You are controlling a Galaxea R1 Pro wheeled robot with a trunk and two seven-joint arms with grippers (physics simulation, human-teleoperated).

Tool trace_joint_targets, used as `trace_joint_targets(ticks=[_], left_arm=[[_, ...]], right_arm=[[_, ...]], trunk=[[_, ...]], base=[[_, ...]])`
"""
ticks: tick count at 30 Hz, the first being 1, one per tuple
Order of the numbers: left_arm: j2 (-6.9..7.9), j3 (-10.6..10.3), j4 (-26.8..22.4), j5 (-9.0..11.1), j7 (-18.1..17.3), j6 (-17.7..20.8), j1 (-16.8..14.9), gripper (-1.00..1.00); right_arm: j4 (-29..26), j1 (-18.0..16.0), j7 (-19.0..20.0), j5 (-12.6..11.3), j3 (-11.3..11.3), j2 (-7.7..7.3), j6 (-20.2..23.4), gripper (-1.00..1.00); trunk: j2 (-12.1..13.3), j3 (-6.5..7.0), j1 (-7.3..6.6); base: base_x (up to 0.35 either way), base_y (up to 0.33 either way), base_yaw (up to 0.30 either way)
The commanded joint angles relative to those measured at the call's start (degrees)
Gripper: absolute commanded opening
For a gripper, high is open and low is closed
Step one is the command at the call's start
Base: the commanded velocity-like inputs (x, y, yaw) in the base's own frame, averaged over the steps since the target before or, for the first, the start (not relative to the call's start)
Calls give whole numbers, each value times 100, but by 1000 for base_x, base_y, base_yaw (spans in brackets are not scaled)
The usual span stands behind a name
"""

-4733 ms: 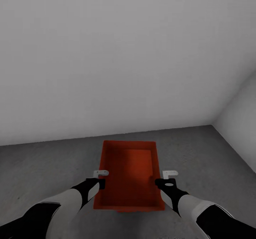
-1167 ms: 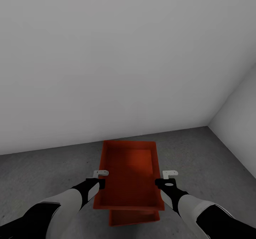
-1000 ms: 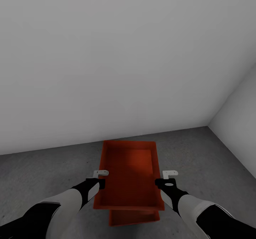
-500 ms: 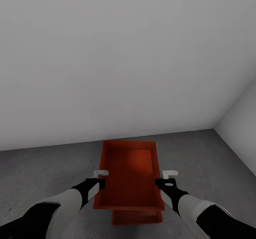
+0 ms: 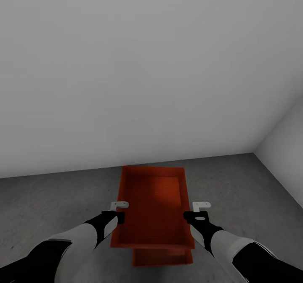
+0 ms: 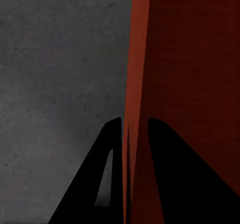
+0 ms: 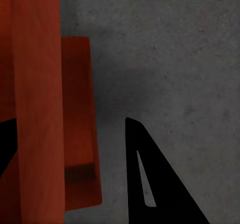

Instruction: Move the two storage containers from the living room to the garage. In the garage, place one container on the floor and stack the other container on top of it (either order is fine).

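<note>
In the head view I hold one orange-red storage container [image 5: 153, 207] level above the dark grey floor [image 5: 50, 207] of the garage, between both arms. My left gripper [image 5: 119, 216] is shut on its left wall [image 6: 137, 59], one black finger [image 6: 95, 189] on each side. My right gripper [image 5: 190, 215] straddles the right wall [image 7: 37, 84]. Its outer finger [image 7: 150, 184] stands clear of the wall and bare floor shows in the gap. The other container [image 5: 162, 257] rests on the floor directly below, only its near end [image 7: 77, 124] showing.
A plain white wall [image 5: 143, 72] stands close ahead, and a second white wall [image 5: 286, 148] meets it in a corner at the right. Concrete floor spreads to both sides of the containers.
The view has shifted, so the camera moved. Over the last seconds the second container came into sight under the held one, then slid slightly right. Both grippers keep their places on the held container.
</note>
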Motion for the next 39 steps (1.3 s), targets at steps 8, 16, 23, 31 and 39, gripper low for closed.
trace_joint_targets(ticks=[8, 16, 23, 31, 39], left_arm=[[2, -11, -17, -31, 44, 32, -1, -100], [8, -11, -22, -25, 57, 29, -1, -100], [8, -11, -23, -21, 64, 29, -1, -100], [8, -11, -23, -14, 63, 29, -2, -100], [9, -11, -23, -12, 62, 29, 0, -100]], right_arm=[[15, -4, -45, -89, 20, -31, -39, -100], [15, -4, -39, -89, 20, -35, -37, -100], [15, -4, -40, -89, 20, -32, -39, -100], [15, -4, -37, -89, 20, -29, -35, -100], [15, -4, -36, -89, 20, -29, -35, -100]], trunk=[[-3, -4, 0], [-3, -4, 0], [-3, -4, 0], [-3, -4, 0], [-3, -4, 0]], base=[[0, -182, 0], [0, -37, 0], [0, -100, 0], [0, -44, 0], [0, -1, 0]])
